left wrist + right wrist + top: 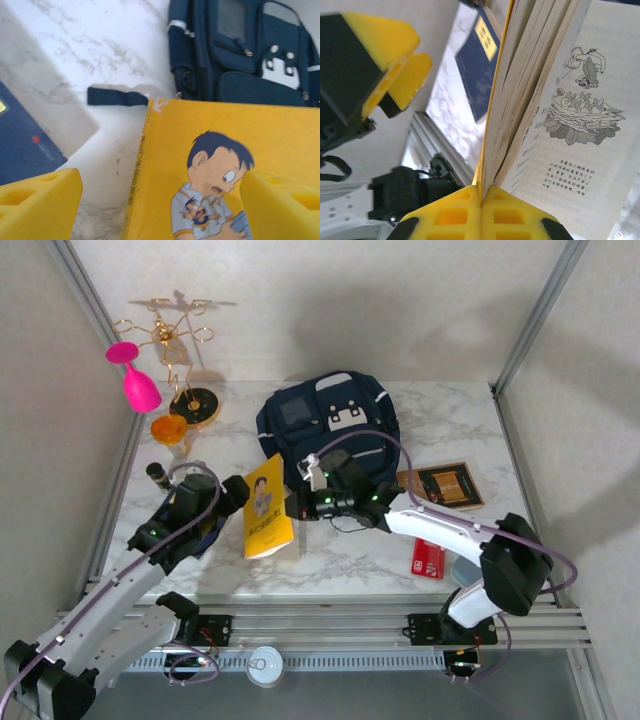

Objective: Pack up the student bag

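Observation:
The student bag [330, 425], navy with a grey patch, lies at the back centre of the table, and its front pocket faces me in the left wrist view [240, 50]. In front of it a yellow book [268, 505] with a cartoon boy on its cover is held up in the air, tilted. My right gripper [308, 498] is shut on the book's edge, clamping cover and pages [481, 192]. My left gripper [235, 495] is open right beside the book; its fingers [40, 205] straddle the book's spine [135, 175] without pressing on it.
A dark blue notebook [205, 535] lies under my left arm. At the back left stand a pink goblet [135, 380], a gold rack [185, 370] and an orange cup [168, 430]. A brown-framed board [445, 485] and a red card [428, 558] lie on the right.

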